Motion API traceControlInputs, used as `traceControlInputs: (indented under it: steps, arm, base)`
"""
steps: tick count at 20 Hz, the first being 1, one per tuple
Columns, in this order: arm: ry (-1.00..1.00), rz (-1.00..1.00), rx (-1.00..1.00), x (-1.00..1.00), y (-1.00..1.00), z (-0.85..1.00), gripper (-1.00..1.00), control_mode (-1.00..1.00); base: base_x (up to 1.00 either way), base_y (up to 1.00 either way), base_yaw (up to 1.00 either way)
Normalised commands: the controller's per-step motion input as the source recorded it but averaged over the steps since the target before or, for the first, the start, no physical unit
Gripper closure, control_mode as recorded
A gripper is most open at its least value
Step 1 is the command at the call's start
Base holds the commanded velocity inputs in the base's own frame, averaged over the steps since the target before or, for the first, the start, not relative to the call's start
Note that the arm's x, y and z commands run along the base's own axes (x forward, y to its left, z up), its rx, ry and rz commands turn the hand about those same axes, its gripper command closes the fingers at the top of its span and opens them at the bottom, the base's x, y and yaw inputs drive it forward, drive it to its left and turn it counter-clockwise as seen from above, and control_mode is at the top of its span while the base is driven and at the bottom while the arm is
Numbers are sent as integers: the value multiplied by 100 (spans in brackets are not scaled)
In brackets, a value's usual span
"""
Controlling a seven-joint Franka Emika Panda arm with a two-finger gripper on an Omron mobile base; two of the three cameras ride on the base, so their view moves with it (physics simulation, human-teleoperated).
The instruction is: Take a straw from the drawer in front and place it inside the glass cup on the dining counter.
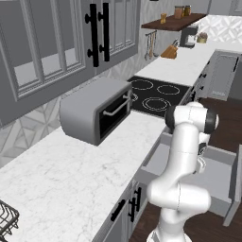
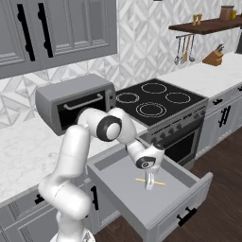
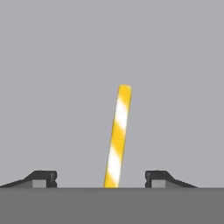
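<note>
No readable text, labels, brands, numbers or signs anywhere. The toaster oven (image 1: 94,110), the stove top (image 2: 156,98), the cabinet doors (image 1: 61,42) and the shelf jars (image 1: 182,10) carry no legible markings. The straw (image 3: 118,135) has only yellow and white stripes, no print.

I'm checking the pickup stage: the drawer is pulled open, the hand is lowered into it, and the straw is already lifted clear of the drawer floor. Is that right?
Not quite. The drawer is open and the hand is down in it, but the straw lies flat on the drawer floor, not lifted. The right base view shows this; in the hand view the straw lies between the spread fingertips, ungripped.
</note>
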Motion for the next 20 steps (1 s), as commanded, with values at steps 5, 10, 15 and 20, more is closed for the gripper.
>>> traceControlInputs:
  steps: [5, 10, 15, 20]
  arm:
    - [0, 0, 0, 1, 5, -40, 100, -100]
    - [-3, 0, 0, 0, 2, -37, 100, -100]
    - [-9, 0, 0, 0, 3, -18, 100, -100]
    - [-3, 0, 0, -19, 0, 23, 100, -100]
  base:
    - [0, 0, 0]
    - [0, 0, 0]
    - [0, 0, 0]
    - [0, 0, 0]
